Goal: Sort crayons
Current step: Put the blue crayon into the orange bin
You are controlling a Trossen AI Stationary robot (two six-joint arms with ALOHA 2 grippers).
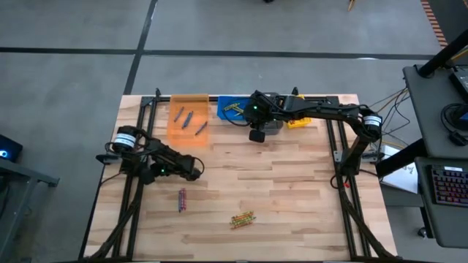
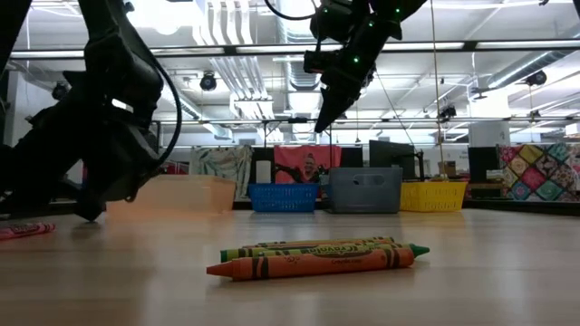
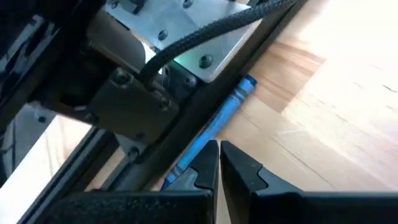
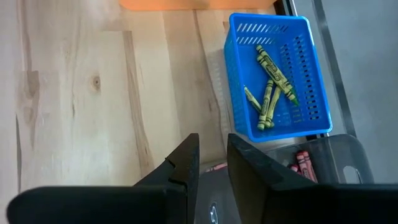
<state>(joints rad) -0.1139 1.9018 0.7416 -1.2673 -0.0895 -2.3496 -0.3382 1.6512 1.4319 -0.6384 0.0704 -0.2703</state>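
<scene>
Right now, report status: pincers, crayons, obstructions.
Left pincer shut, low at table's left edge beside a blue crayon. Right pincer empty, above grey bin. Loose crayons still unsorted. Nothing obstructing.

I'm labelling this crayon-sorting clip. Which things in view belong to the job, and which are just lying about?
Part of the job:
- loose crayons on the table
- blue crayon by the left arm's frame
- green-yellow crayons in the blue bin
- orange bin, grey bin, yellow bin

Just lying about:
- keyboard
- cables
</scene>
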